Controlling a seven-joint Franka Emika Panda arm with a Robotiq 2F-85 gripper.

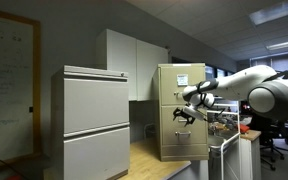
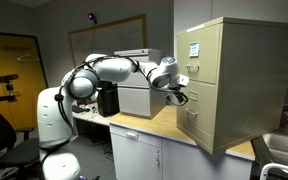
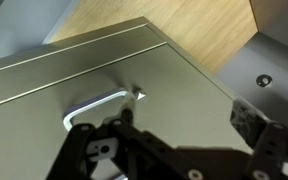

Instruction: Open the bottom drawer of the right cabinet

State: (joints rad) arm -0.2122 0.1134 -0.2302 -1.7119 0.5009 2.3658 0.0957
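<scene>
The right cabinet (image 1: 181, 100) (image 2: 239, 80) is tall and tan-beige, and stands on a wooden counter with a white paper sheet on its top drawer. Its bottom drawer (image 1: 185, 137) (image 2: 198, 126) is shut in both exterior views. In the wrist view a beige drawer front (image 3: 184, 85) fills the picture, with a small silver handle (image 3: 92, 103). My gripper (image 1: 185, 112) (image 2: 177, 95) (image 3: 184, 122) is open and empty, close in front of the cabinet's face. I cannot tell if either fingertip touches the handle.
A wider pale grey two-drawer cabinet (image 1: 96, 118) stands beside the tan one, with a gap of wooden counter (image 1: 152, 160) (image 2: 162, 124) (image 3: 199, 30) between them. The counter's front edge is near the tan cabinet. Office chairs and desks lie beyond.
</scene>
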